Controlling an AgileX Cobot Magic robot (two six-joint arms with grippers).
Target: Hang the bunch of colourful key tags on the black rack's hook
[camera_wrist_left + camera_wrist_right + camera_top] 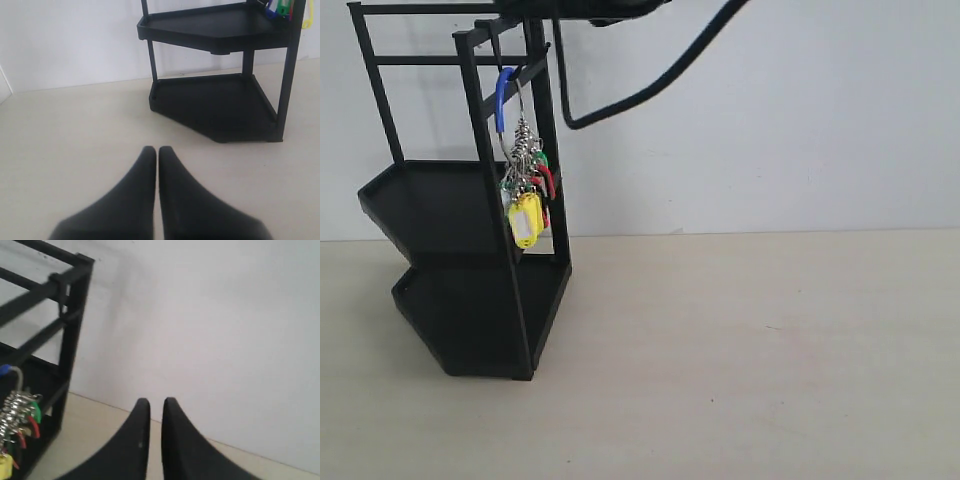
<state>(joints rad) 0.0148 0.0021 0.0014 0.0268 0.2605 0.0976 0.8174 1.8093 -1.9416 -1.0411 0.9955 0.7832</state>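
The colourful key tag bunch (525, 195) hangs by its blue-sleeved wire loop (501, 98) from the hook (517, 71) on the black rack's (470, 300) top rail, free of both grippers. The right wrist view shows the bunch (17, 415) beside the rack's corner post (75, 300). My right gripper (156, 401) is off to the side of it, high up, open by a narrow gap and holding nothing. My left gripper (157, 150) is shut and empty, low over the table and facing the rack (215, 105); neither gripper's fingers show in the exterior view.
The rack stands at the table's back left against a white wall. The right arm's dark body and cable (650, 85) cross the top of the exterior view above the rack. Pale tabletop (750, 350) stretches to the rack's right.
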